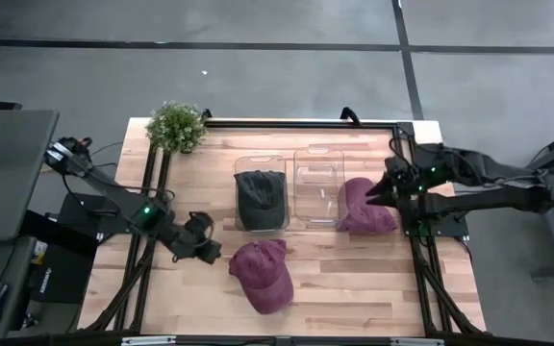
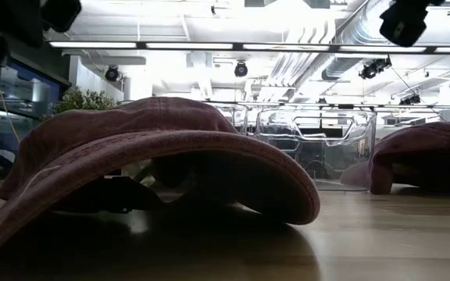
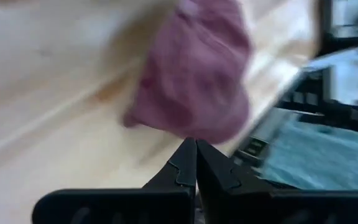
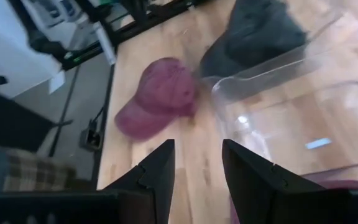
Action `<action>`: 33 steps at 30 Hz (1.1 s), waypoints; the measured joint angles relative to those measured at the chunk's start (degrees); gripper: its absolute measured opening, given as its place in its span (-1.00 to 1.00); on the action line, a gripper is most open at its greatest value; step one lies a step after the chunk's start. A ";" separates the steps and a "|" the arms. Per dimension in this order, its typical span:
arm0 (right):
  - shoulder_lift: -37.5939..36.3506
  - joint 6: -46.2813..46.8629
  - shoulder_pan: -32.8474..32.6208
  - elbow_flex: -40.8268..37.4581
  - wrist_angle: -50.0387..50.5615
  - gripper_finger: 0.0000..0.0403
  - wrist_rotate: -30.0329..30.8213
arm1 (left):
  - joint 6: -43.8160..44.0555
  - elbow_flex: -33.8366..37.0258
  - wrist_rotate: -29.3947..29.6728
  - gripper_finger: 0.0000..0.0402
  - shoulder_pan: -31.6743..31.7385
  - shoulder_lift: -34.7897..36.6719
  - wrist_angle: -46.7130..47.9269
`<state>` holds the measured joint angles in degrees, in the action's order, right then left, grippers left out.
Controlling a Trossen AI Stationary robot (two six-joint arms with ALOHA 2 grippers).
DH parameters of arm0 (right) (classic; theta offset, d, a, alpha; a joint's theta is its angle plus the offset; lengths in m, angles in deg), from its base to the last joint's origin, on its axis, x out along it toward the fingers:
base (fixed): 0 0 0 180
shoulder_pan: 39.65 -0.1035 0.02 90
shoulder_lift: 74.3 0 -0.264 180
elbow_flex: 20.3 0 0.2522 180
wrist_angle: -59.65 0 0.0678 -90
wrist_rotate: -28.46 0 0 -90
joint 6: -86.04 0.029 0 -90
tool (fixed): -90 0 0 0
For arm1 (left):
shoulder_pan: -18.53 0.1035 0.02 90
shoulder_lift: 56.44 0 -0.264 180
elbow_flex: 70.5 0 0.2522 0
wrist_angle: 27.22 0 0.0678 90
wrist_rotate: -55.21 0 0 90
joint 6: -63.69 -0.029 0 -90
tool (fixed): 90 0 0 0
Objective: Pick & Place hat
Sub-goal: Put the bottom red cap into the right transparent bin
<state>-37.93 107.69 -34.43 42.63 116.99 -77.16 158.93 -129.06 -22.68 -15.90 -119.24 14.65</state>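
- One wooden counter (image 1: 354, 288), no readable writing or brand marks anywhere on it or on the things it carries.
- Two dark arms: left jaws (image 1: 203, 248) well above the counter, pressed fully together, nothing between them; right jaws (image 1: 375, 195) partly parted, gripping nothing, as seen in the right wrist view (image 4: 197, 168).
- Two clear plastic bins side by side, between the two sets of jaws: left bin (image 1: 260, 163) with one dark grey hat (image 1: 261, 195) inside; right bin (image 1: 318, 183) beside it, nearer the right jaws.
- Three hats counted in all: two maroon, one dark grey.
- First maroon hat (image 1: 263, 274) flat on the counter, just beside the left jaws, apart from them, directly ahead in the left wrist view (image 3: 191, 81).
- Second maroon hat (image 1: 366, 207) on the counter against the right bin's outer side, right by the right jaws.
- One small potted plant (image 1: 176, 126) at the counter's far edge, well apart from both jaws.
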 joint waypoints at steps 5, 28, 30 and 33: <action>-0.45 0.47 -1.21 -4.36 -3.59 -0.36 -2.97 | 6.23 2.61 3.61 -0.99 -2.17 -0.06 -2.27; -0.40 -0.24 -1.26 -7.37 -7.38 -0.36 -8.58 | 6.37 3.26 -2.30 0.51 4.62 -9.45 -2.82; -0.40 -0.17 -1.25 -7.37 -7.33 -0.36 -9.03 | 4.32 3.26 -4.62 0.50 6.27 -11.14 -3.01; -0.37 -0.09 -1.25 -7.37 -7.35 -0.36 -9.38 | 1.69 3.26 -6.36 0.47 8.18 -13.05 -5.16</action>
<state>-38.31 107.60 -35.68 35.27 109.64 -86.55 160.62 -125.80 -29.04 -7.72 -132.29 9.49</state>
